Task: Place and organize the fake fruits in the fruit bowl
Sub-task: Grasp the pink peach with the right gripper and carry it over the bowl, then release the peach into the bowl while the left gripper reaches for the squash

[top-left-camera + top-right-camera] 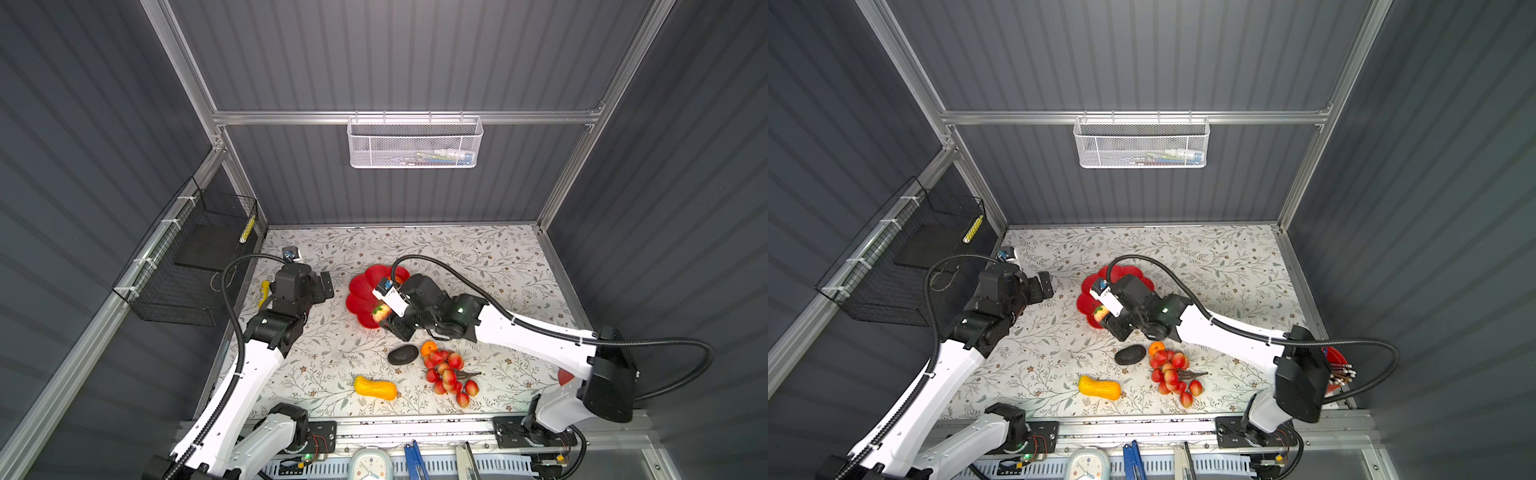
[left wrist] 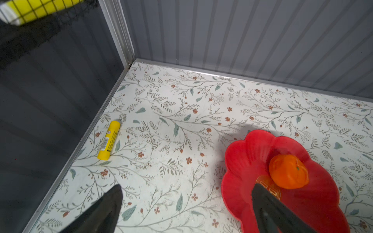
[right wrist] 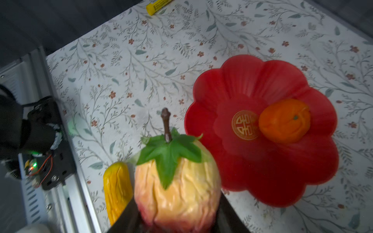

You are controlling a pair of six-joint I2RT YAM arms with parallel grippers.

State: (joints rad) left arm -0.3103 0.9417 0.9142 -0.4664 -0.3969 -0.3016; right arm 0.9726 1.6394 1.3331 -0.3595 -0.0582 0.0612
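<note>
Far left, by the bench (image 1: 478, 266) edge: a yellow glue stick (image 2: 109, 140) lies flat, close to the side wall.

My left end effector (image 2: 186, 188) hovers above the bench between the glue stick and the fruit bowl (image 1: 360, 293), jaws spread wide, nothing between them.

The fruit bowl, red and scalloped, sits at mid-bench. One orange (image 3: 284, 121) rests inside it, just beside the gold centre emblem.

The yellow squash-like piece (image 1: 375, 387) lies on its side near the front edge, well apart from the bowl.

My right end effector (image 3: 178, 217) is pinching the red-yellow strawberry-like fruit (image 3: 177, 191), leaf cap and brown stem pointing away from the jaws. In both top views the fruit is at the bowl's near rim.

Right of that, on the bench: the dark avocado (image 1: 402, 354), a second orange (image 1: 429, 347) near it, and the bunch of red berries (image 1: 449, 376) just beside that orange. All three are outside the bowl.
</note>
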